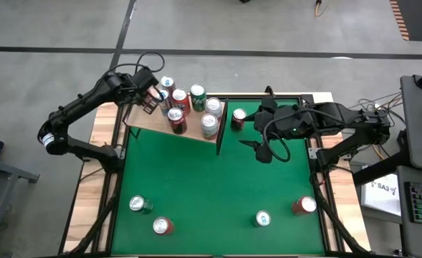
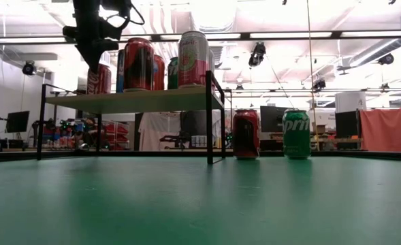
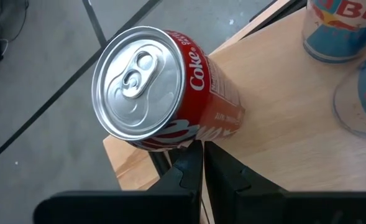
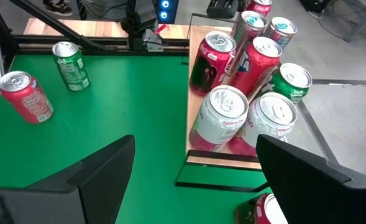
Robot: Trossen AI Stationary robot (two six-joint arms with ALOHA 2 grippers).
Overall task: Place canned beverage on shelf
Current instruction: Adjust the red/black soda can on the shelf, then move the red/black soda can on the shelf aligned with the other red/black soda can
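Coke can [image 3: 164, 87] stands at the shelf [image 1: 150, 122] corner edge; left gripper [image 3: 202, 177], fingers clenched empty, hovers just beside and could knock it off. Right gripper [image 4: 195, 180] waits spread wide.

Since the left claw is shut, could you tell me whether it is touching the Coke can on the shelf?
Cannot tell. In the left wrist view the left claw sits just below the Coke can on the shelf; neither contact nor a gap shows plainly.
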